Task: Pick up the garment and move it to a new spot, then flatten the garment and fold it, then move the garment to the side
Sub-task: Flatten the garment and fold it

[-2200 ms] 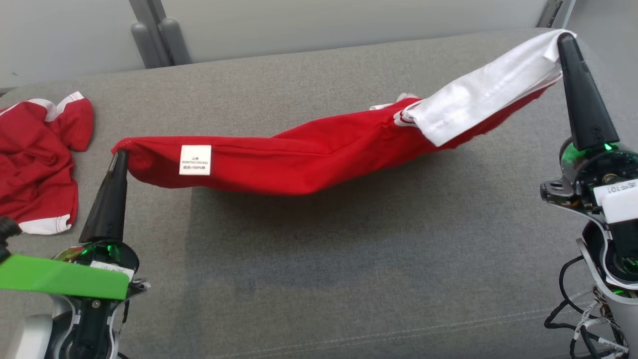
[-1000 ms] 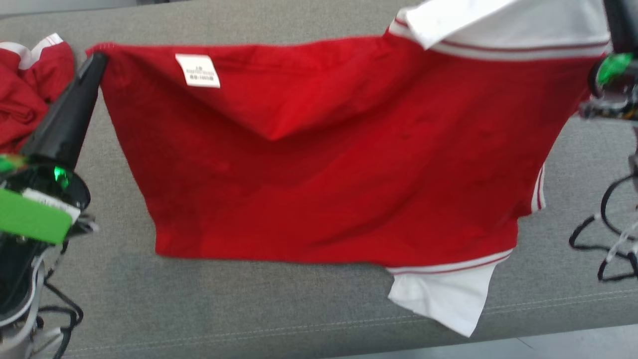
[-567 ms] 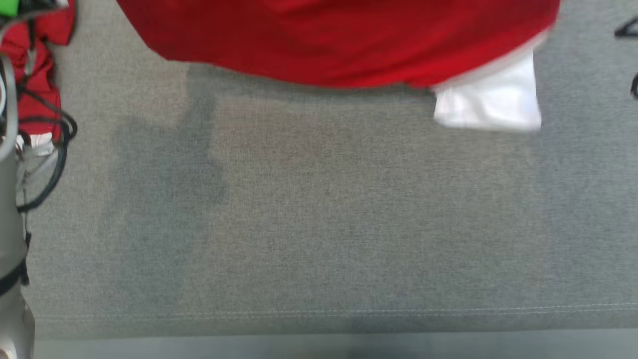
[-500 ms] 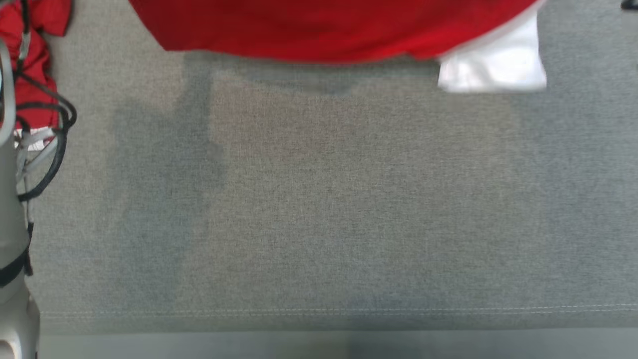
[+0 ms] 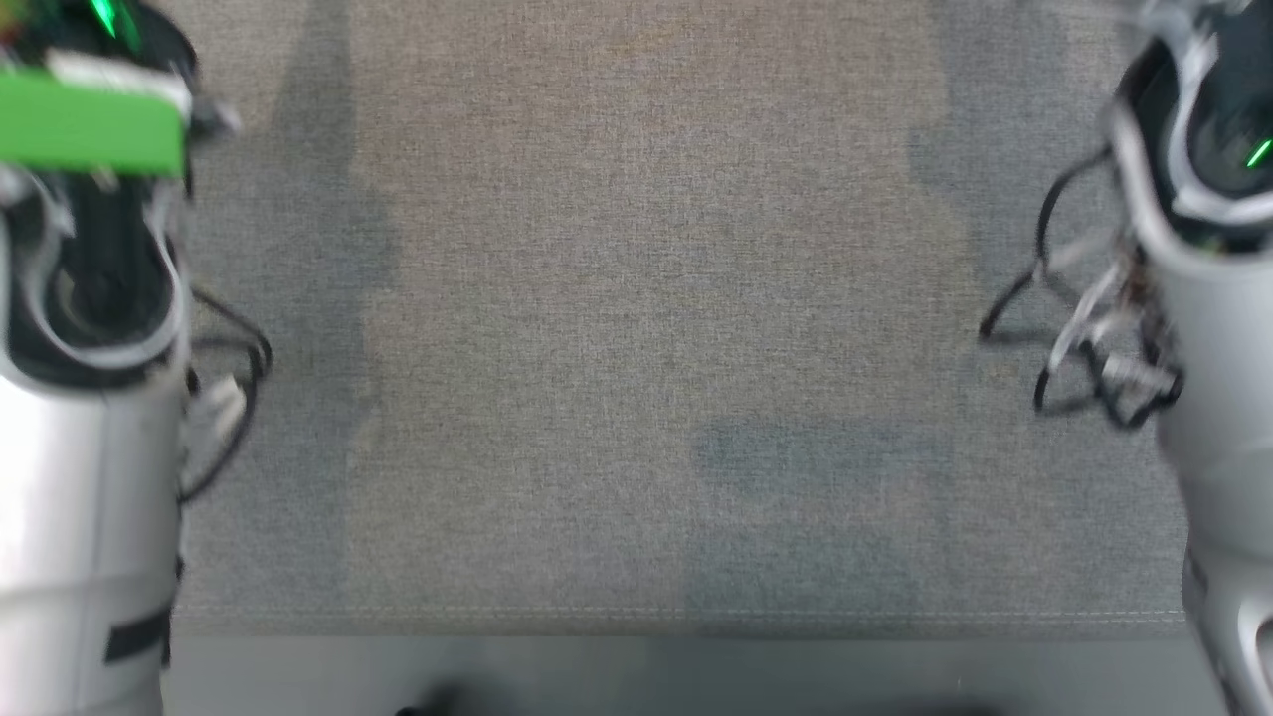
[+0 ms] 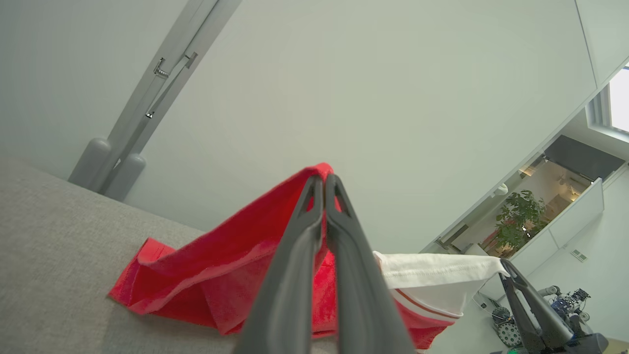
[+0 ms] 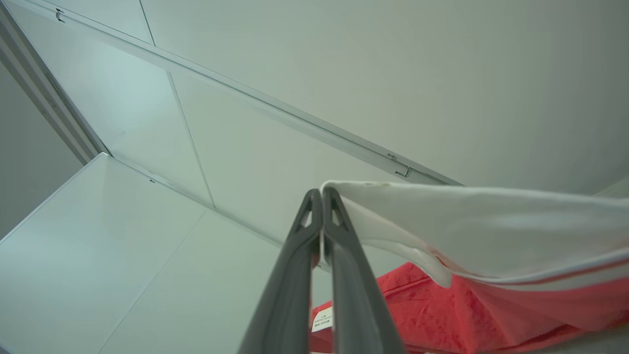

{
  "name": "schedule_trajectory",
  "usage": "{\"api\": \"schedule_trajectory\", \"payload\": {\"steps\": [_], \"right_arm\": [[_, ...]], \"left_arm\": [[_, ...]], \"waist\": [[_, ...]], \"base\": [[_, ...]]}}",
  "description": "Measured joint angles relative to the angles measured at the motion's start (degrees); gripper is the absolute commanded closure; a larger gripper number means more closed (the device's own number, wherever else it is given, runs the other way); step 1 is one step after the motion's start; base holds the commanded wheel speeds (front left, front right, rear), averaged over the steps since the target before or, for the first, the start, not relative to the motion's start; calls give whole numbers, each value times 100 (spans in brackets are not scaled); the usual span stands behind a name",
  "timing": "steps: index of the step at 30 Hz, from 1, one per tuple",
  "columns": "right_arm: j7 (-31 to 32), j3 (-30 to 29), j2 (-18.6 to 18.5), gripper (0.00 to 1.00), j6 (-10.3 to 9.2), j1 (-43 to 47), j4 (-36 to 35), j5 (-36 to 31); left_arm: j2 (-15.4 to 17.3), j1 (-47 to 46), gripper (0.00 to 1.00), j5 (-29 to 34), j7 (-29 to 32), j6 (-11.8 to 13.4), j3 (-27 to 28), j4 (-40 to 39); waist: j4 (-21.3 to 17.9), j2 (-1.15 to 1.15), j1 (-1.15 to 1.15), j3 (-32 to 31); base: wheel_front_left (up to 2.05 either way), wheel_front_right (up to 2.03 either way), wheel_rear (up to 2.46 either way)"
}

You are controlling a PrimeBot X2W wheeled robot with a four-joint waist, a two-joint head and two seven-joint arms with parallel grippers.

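Above the grey cushion (image 5: 636, 298), the garment (image 6: 221, 275) is held by the left gripper (image 6: 324, 179), closed on a red corner, and the right gripper (image 7: 322, 194), closed on the white edge, so a thinly pinched corner could probably be lost if the cloth is pulled too tight.

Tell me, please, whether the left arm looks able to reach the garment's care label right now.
Probably not: the left fingers are shut on the red garment, holding it up; reaching the care label would mean letting go first.
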Motion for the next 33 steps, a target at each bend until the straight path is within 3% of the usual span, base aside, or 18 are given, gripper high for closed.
{"api": "schedule_trajectory", "payload": {"steps": [8,21,26,33], "right_arm": [[-259,138,-96,100,254,1984,1,113],[-483,138,-209,100,513,3298,-757,368],[-501,156,-377,100,479,3799,-1140,367],[-692,-187,-715,100,122,4868,-1479,368]], "left_arm": [[-40,1756,100,-79,-572,-81,46,457],[-91,2757,100,-240,-621,-133,119,519],[74,3136,100,-238,-622,-138,227,335],[191,3730,100,-238,-622,-177,218,-21]], "waist": [[-51,0,0,-387],[-176,0,-1,-1291],[-238,0,-1,-1679],[-415,0,-1,-2108]], "base": [[0,0,0],[0,0,0],[0,0,0],[0,0,0]]}}
